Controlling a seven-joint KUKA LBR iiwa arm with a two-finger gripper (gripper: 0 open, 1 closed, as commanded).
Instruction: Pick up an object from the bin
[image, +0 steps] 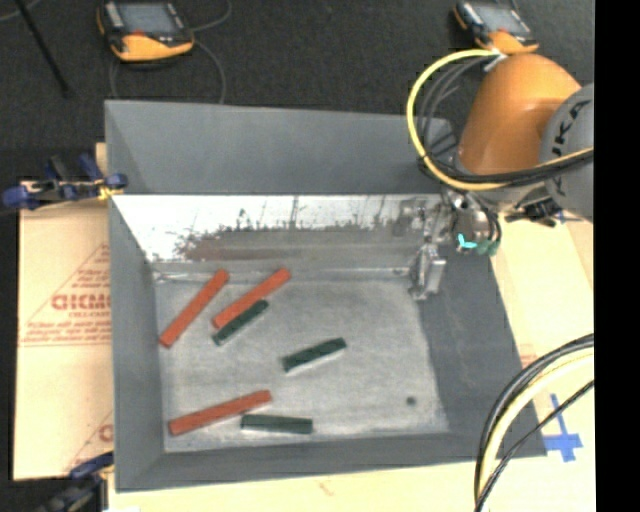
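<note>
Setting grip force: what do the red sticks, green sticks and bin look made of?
The red sticks: flat, straight-edged bars with a matte face, no glare; probably plastic or painted wood. The green sticks: same shape, dull finish, likely the same stuff. The bin: grey sheet metal, its back wall scuffed and faintly shiny.

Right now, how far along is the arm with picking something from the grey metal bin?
Done: nothing lifted; three orange-red flat sticks and three dark green flat sticks lie in the grey metal bin. In hand: the gripper sits by the far right corner, apart from them. Left: reach one, grasp, lift.
</note>
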